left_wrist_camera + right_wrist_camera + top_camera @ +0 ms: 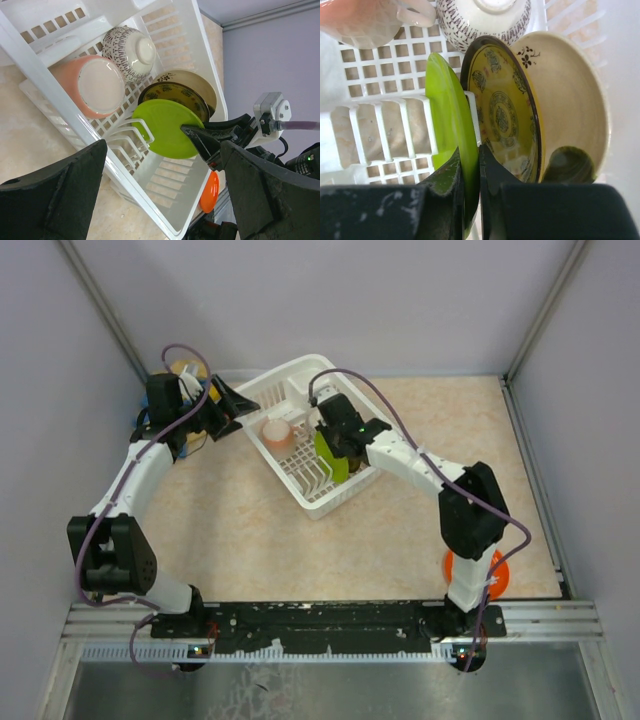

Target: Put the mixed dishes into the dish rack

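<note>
Five dishes inside: a pink cup point(95, 85), a patterned bowl point(131, 52), a cream plate point(570, 100), a brown-yellow plate point(502, 115) and a lime-green plate point(447, 115) are held by the dish rack point(272, 385).
Dish rack: white plastic lattice, rectangular, set askew on the desk point(250, 520) towards its far side, between the two arms.
Lime-green plate: plain and glossy, stood on edge among the white ribs, just beside the brown-yellow plate; its near rim is gripped.
Brown-yellow plate: dark rim, yellow face printed with medallions; stood on edge between the lime-green plate and the cream plate.
Cream plate: pale, marked with a small dark sprig near the rim and a dark patch low down; placed at the end of the row, by the rack's wall.
Patterned bowl: white, with dark markings around the outside; its foot ring is shown to both wrist cameras. It is placed beyond the plates, beside the pink cup.
Pink cup: salmon wall, paler round face; whether mouth or base is shown cannot be told.
Orange plate point(452, 568): laid on the desk by the right arm's base, well apart from the rack, partly hidden by that arm.
Right pincer point(470, 165): pressed onto the lime-green plate's rim, one finger on each face.
Left pincer point(226, 408): spread wide, nothing between its fingers, positioned just beside the rack's left corner.
</note>
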